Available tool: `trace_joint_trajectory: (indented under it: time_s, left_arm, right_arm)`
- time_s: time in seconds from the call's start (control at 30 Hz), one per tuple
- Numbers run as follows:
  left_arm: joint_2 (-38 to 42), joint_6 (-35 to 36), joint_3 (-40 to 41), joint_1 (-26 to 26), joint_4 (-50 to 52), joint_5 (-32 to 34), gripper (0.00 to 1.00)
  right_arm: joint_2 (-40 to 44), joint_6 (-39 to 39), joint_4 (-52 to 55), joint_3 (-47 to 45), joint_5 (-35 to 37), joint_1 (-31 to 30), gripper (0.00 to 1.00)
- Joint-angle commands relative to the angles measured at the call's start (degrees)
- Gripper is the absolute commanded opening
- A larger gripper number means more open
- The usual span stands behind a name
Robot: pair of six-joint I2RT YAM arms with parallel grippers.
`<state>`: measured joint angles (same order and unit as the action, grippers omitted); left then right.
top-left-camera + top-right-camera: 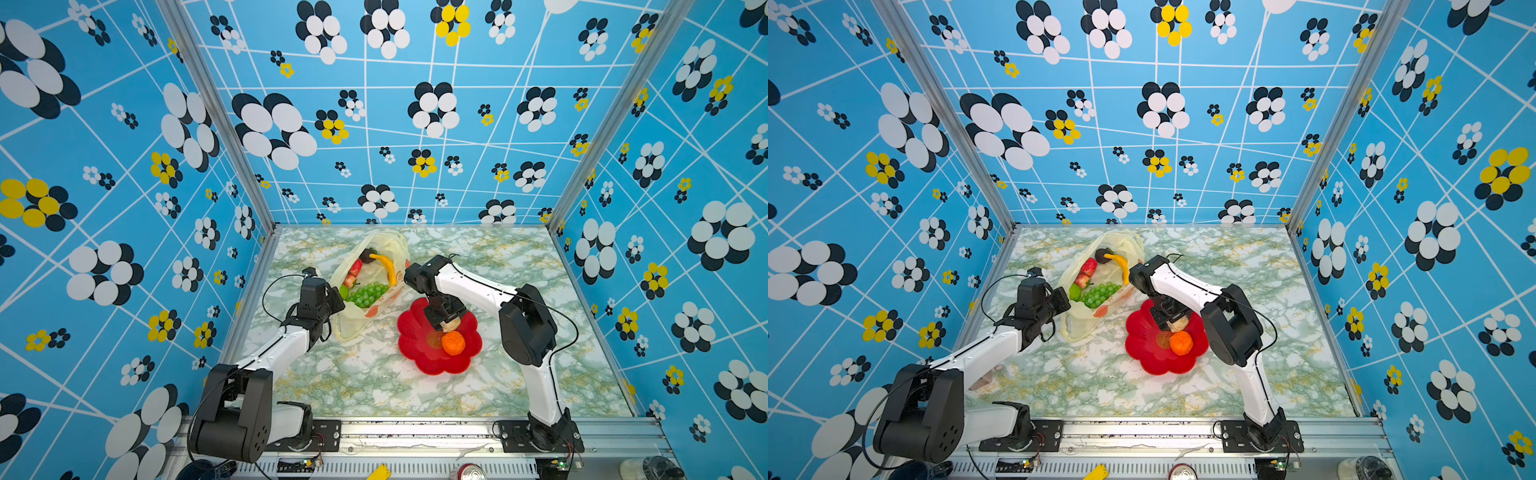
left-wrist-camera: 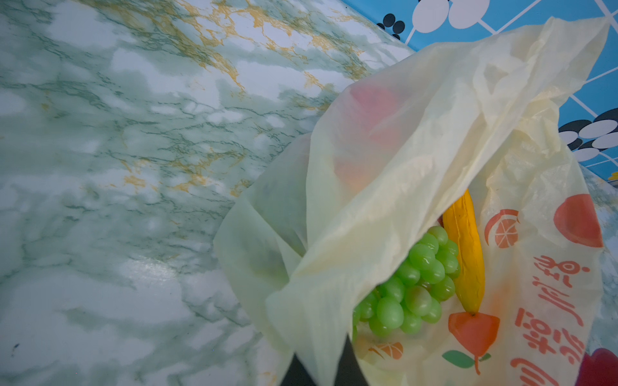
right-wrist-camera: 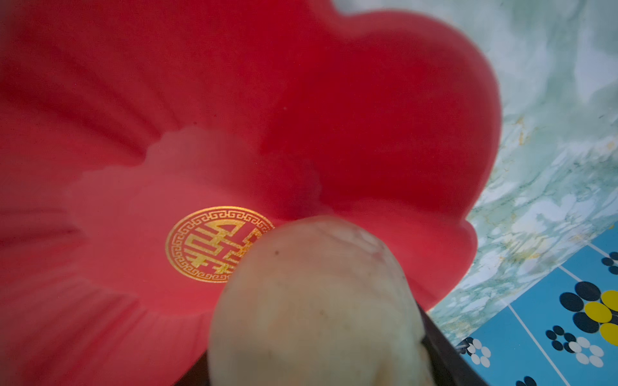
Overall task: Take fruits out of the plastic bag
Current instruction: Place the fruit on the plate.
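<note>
I see red Chinese characters (image 2: 551, 317) on the plastic bag (image 2: 401, 150), unreadable to me. A gold seal (image 3: 214, 244) marks the red plate (image 3: 368, 100).

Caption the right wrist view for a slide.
Right gripper holding the cream piece over the red flower-shaped plate, its gold emblem showing.

On the table (image 1: 374, 382), the plastic bag (image 1: 353, 326) lies at 11 o'clock from the centre, with the plate (image 1: 415, 353) just beside it at its 4 o'clock. In the bag, the banana (image 1: 387, 266) lies toward 1 o'clock, the strawberry (image 1: 355, 268) toward 10 and the grape bunch (image 1: 368, 294) toward 6. On the plate, the orange (image 1: 453, 343) rests at 4 o'clock, and the fruit piece (image 1: 449, 325) is just beside it at its 12.
</note>
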<state>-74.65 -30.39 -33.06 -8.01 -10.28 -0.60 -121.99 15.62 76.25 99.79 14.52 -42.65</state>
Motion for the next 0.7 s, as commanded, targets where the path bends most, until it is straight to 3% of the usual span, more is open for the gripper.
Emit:
trace_joint_trajectory:
  time_s: [0.0, 0.47, 0.67]
  left_arm:
    - [0.97, 0.86, -0.43, -0.49, 1.0, 0.43, 0.01]
    - [1.25, 1.03, -0.43, -0.44, 1.06, 0.6, 0.01]
    - [1.16, 1.04, -0.43, -0.48, 1.12, 0.63, 0.01]
  right_arm:
    - [-1.44, -0.24, 2.84, 1.39, 0.2, -0.65, 0.54]
    - [-6.49, -0.3, 5.36, 5.39, 2.44, -1.42, 0.6]
    - [-7.03, -0.28, 6.1, 6.85, 3.31, -1.93, 0.71]
